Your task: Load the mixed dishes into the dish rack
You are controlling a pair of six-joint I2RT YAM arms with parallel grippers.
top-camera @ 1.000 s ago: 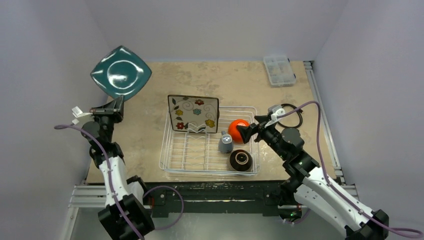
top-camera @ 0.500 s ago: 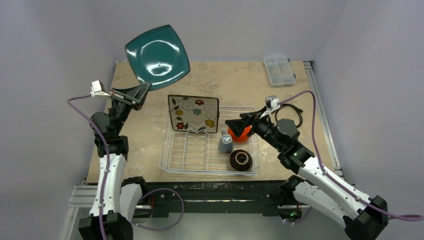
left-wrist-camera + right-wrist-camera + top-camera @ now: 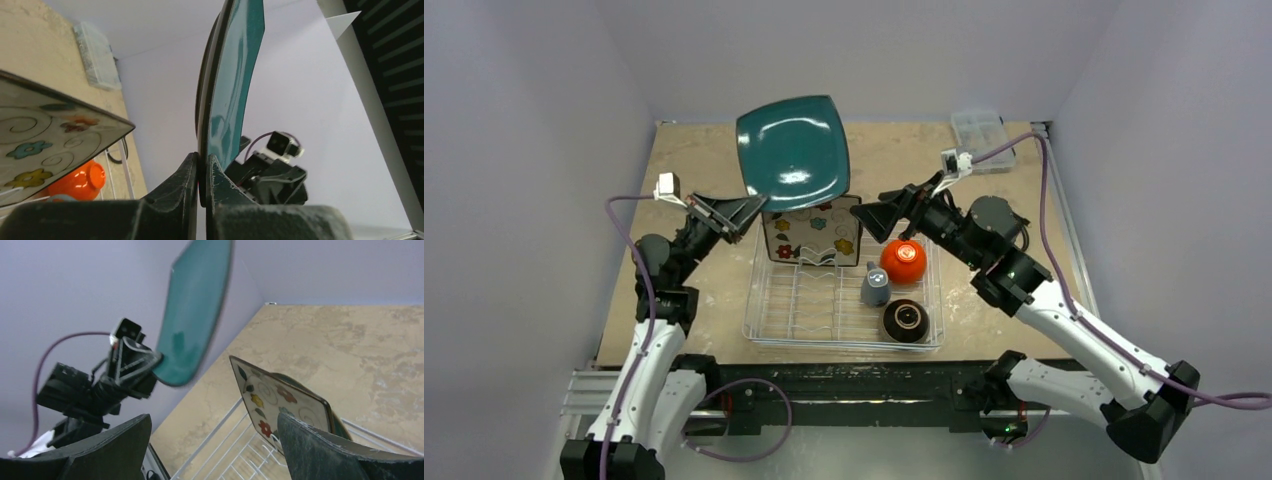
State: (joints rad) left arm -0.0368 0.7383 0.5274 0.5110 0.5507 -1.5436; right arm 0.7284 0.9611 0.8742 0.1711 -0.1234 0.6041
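Swung right since a second ago, carrying teal plate (image 3: 793, 150) to above dish rack's (image 3: 764, 300) far-left end.
Pinched at lower edge by left gripper (image 3: 202, 162), upright over flower plate (image 3: 809, 235) standing in rack. Right gripper (image 3: 872, 215) spread wide, empty, raised near orange bowl (image 3: 903, 260); grey cup (image 3: 875, 287) and brown bowl (image 3: 905, 321) also racked.

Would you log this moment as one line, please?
left gripper: shut on teal plate, aloft | right gripper: open, empty | in dish rack: flowered plate, orange bowl, grey cup, brown bowl
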